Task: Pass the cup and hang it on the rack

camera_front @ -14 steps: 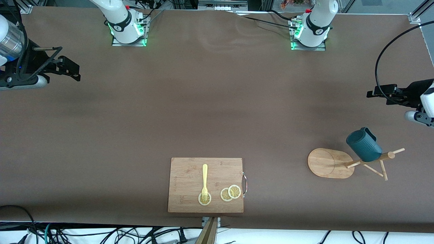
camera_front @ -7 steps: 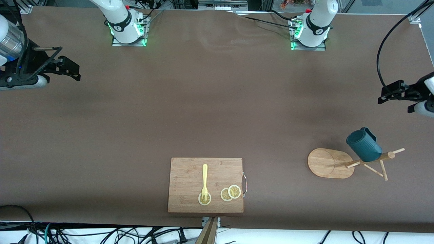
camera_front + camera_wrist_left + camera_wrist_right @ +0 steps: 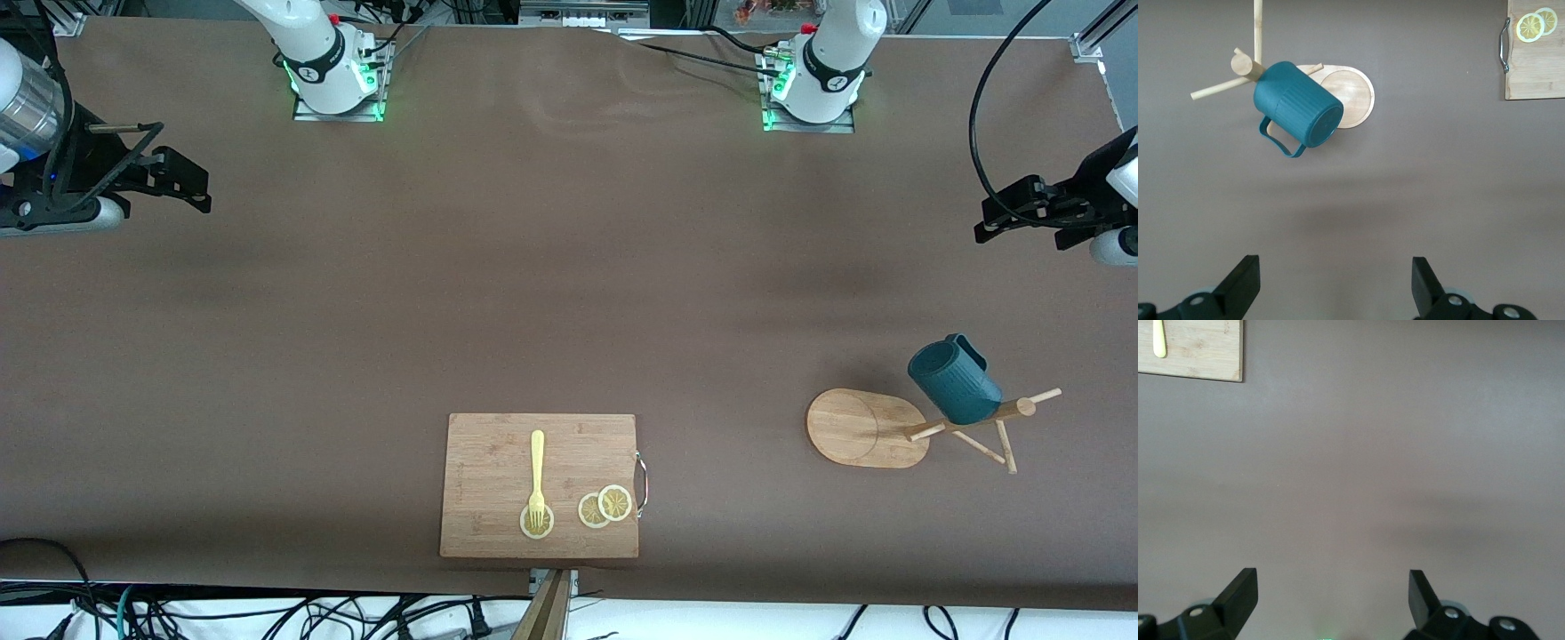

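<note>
Bare table [image 3: 569, 293] between cutting board [image 3: 498, 462], rack [image 3: 867, 428]

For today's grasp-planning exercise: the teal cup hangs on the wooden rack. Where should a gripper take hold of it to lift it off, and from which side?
Probably grip the cup across its ribbed body, from above. Its handle is a thin loop, and the rack peg supports it from underneath, so the upper side looks freest.
</note>
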